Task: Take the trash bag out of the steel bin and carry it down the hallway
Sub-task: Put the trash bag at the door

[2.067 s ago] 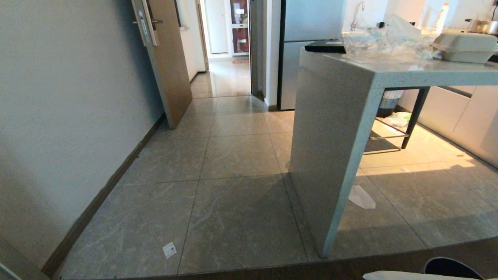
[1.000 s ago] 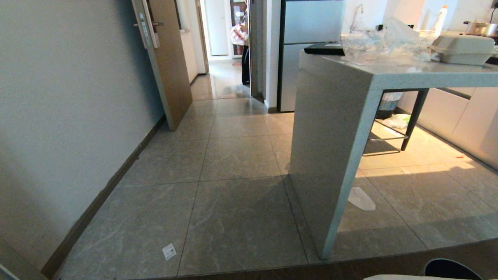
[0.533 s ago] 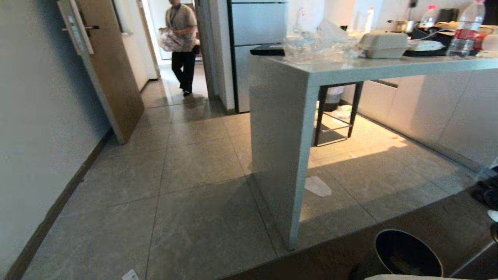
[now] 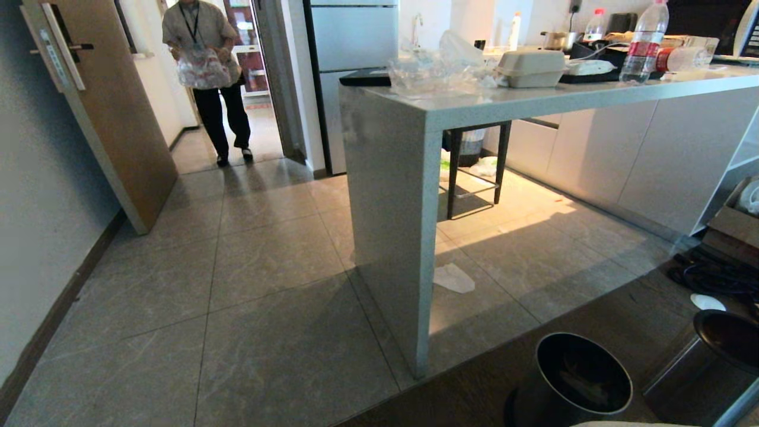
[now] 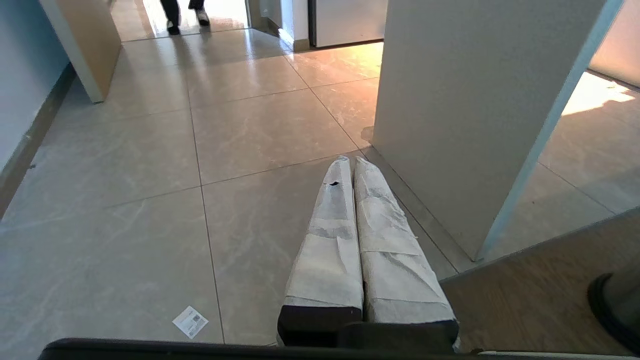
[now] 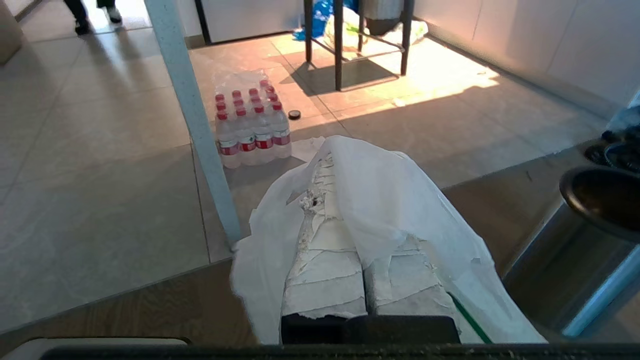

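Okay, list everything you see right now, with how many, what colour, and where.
Trash bag: one, thin white, draped over the right end effector.
Steel bin: one, black rim, on the dark floor nearest the robot.
Second bin: one, black rim, to its right.
Counter: one, grey, centre of the kitchen.
Takeout box: one, white, on the counter.
Clear plastic wrap: one heap, beside the box.
Water bottles: one shrink-wrapped pack, red caps, on the floor under the counter.
Fridge: one, silver, behind the counter.
Door: one, brown, open on the left.
Person: one, dark trousers, in the doorway holding a bag.
Left end effector: white-wrapped, shut, empty.
Right end effector: white-wrapped, shut on the trash bag.
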